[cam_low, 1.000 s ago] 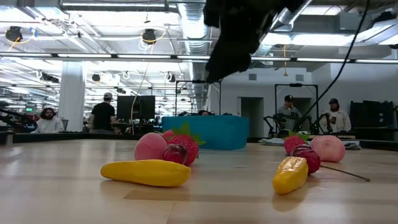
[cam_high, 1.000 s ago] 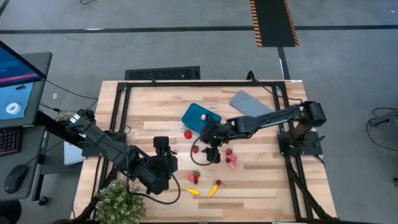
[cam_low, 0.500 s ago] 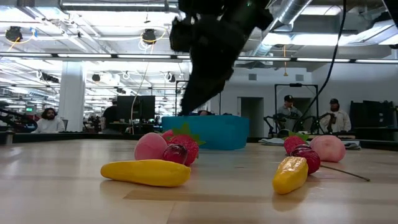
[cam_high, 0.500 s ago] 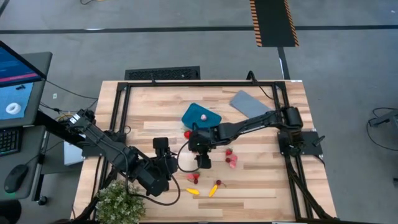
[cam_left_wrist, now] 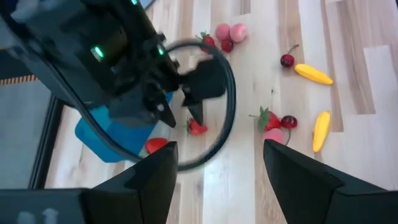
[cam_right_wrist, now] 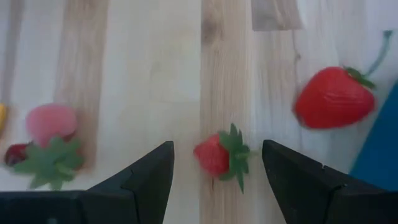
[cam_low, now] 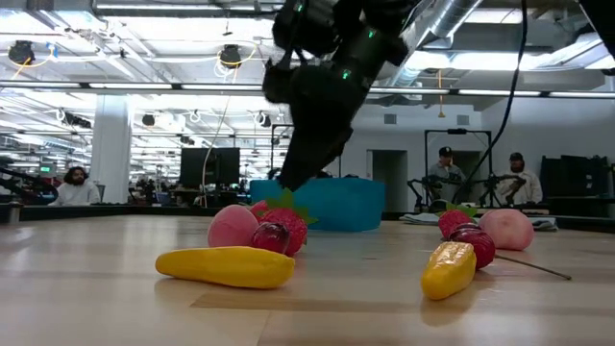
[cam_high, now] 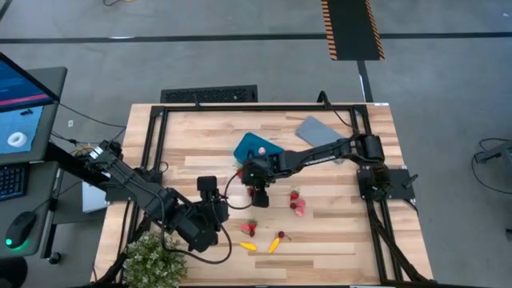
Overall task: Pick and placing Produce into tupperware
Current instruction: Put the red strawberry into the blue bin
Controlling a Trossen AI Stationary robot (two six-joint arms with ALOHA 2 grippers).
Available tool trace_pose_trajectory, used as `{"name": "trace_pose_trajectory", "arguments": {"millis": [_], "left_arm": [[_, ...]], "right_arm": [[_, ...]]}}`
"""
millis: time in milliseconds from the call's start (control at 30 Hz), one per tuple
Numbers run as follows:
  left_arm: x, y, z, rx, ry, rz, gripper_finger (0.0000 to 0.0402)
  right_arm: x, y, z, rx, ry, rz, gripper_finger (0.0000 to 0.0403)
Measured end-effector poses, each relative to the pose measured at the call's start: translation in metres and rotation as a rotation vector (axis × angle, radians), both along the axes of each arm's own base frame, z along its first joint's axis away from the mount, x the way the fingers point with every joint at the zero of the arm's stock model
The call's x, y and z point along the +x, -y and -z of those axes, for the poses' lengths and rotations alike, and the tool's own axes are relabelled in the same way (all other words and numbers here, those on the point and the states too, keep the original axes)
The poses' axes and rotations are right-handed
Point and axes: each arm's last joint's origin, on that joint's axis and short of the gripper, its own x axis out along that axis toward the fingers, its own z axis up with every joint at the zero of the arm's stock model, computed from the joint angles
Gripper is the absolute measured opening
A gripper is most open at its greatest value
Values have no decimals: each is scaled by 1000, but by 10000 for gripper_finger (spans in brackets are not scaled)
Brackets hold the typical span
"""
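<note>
We hold right gripper (cam_right_wrist: 214, 163) spread wide, empty, over small strawberry (cam_right_wrist: 221, 155), berry centred between fingers, leaf cap toward one side. Tupperware (cam_high: 258, 148) just behind gripper. Left gripper (cam_left_wrist: 214, 165) open, empty, farther off; right arm nearer.

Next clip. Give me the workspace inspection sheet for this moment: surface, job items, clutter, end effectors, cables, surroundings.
Surface: pale wooden slat table in a black frame.
Job's things: teal plastic tupperware holding one pink piece; small red strawberry on the wood between the right fingers; larger red strawberry beside the tub; two yellow elongated pieces at the near edge.
Clutter: flat grey lid; leafy green plant.
End effectors: right end effector open over the small strawberry; left end effector open, waiting.
Cables: black cable loop at the right wrist.
Surroundings: people at desks.
</note>
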Motion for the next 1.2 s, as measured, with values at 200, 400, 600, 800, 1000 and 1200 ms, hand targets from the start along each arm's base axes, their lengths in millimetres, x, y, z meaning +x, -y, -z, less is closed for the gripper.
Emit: {"name": "trace_pose_trajectory", "arguments": {"millis": [200,400,600,800,1000,1200], "left_arm": [[0,0,0,1,0,1,228],[0,0,0,0,0,1,228],[0,0,0,5,3,-1,228],[0,0,0,12,8,-5,228],[0,0,0,13,9,-6,228],[0,0,0,15,8,-5,228]], "right_arm": [[-2,3,20,9,-85,-2,269],[6,-3,22,6,-39,-22,269],[7,-4,21,9,-29,-22,269],[8,-4,27,30,-42,-21,267],[7,-8,35,43,-76,-30,214],[7,-9,36,54,-82,-36,123]]}}
